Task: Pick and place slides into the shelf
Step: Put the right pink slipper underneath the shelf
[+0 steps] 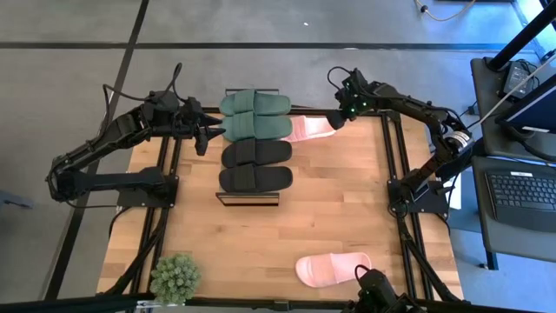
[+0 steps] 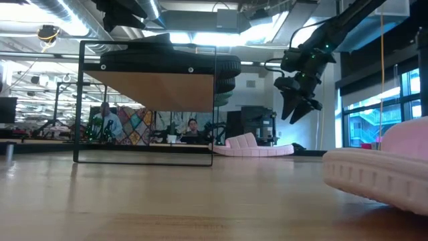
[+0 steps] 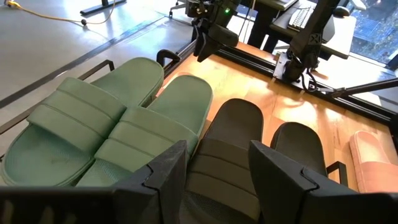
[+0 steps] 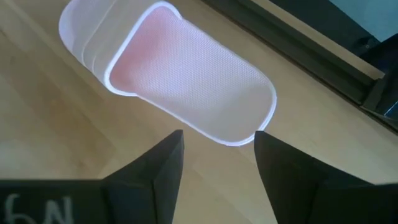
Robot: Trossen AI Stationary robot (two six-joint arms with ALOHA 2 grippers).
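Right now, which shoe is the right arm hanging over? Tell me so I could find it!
Find the small shelf with two green and two black slides on top. On the table beside its far end lies one pink slide, under the open right gripper. It is the only pink one by the shelf; its twin sits alone at the near edge.

Even, bright overhead light — soft shadows on the table (image 1: 347, 200). Low view backlit by ceiling lights and windows; near pink slide (image 2: 378, 171) blurred.

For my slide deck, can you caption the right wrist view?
Open right gripper poised above a pale pink slide lying on the wooden tabletop.
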